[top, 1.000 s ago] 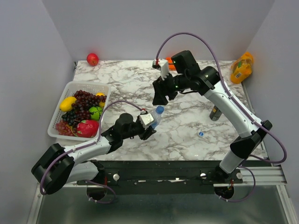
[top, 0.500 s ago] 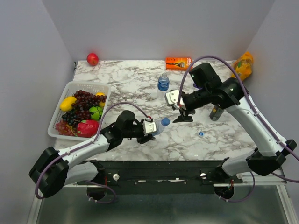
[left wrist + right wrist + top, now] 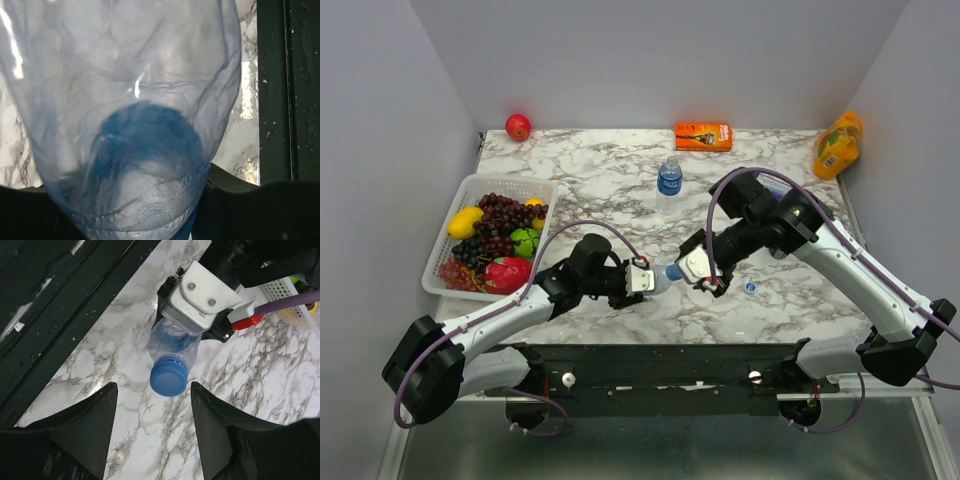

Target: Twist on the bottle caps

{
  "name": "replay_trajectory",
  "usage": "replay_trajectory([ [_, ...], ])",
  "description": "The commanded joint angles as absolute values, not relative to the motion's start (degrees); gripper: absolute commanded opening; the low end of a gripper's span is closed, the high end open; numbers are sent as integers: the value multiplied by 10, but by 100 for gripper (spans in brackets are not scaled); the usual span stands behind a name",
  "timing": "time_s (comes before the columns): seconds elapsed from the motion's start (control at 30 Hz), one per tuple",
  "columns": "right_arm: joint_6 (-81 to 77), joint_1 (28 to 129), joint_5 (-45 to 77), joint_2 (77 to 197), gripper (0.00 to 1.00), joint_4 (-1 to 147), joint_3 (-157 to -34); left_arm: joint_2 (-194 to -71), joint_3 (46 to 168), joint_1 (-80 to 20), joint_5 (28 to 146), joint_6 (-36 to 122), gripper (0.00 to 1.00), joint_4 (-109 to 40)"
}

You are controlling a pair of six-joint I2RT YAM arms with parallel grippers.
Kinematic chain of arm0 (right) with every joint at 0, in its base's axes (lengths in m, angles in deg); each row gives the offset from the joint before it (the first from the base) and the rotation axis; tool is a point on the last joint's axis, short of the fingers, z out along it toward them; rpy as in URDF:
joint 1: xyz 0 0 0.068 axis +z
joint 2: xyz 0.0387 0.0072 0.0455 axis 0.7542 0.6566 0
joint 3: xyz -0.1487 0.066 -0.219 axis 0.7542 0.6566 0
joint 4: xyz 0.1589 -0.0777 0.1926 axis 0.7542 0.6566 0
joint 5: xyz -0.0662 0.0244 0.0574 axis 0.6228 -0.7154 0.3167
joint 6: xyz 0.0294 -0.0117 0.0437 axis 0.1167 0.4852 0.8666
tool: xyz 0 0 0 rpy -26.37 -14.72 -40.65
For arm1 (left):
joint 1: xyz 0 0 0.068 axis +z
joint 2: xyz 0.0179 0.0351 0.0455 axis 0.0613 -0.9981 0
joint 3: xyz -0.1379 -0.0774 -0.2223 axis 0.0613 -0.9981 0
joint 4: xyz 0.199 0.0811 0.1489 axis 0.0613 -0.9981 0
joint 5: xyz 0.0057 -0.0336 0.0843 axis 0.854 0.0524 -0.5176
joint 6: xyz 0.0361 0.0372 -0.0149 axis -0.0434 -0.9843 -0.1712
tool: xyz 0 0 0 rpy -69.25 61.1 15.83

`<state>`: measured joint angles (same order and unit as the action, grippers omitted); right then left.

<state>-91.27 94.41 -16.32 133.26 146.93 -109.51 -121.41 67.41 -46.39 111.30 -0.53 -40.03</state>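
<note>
You are on the first bottle, at the point of tightening. Your left pincer (image 3: 642, 278) is clamped round the shoulder of a bottle (image 3: 171, 342). It holds the bottle lying sideways at the near middle of the counter (image 3: 610, 180), neck pointing right. A blue cap (image 3: 170, 376) sits on the bottle's mouth. From here you cannot tell whether it is threaded on or only perched. Your right pincer (image 3: 152, 389) faces that cap with its fingers spread, one on either side, clear of it and gripping nothing.

Next, as I judge it, you bring the right pincer forward along the line of the neck until the cap lies between the pads. Then close on it and turn the wrist while the left holds firm. Line up squarely, because an off-centre squeeze could knock the cap off or cross the thread.

The second bottle (image 3: 669, 177) stands upright farther back, mid-counter. A loose cap (image 3: 750, 287) lies on the counter just right of the right pincer. Those come afterwards.
</note>
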Motion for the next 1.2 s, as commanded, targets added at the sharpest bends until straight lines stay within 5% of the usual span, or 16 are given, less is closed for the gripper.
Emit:
replay_trajectory([
  [0.0,-933,958,-178,1313,66,1434,-1070,-1213,697,-463,1135,-11,0,-407],
  [0.33,-904,969,-159,1304,60,1366,-1040,-1211,702,-463,1141,-30,0,-418],
  [0.57,-899,972,-155,1318,46,1376,-1052,-1205,701,-463,1142,-30,0,-422],
  [0.97,-901,972,-131,1318,47,1384,-1041,-1189,688,-462,1134,-24,0,-411],
  [1.17,-883,972,-122,1323,35,1375,-1042,-1190,687,-463,1132,-15,0,-400],
])
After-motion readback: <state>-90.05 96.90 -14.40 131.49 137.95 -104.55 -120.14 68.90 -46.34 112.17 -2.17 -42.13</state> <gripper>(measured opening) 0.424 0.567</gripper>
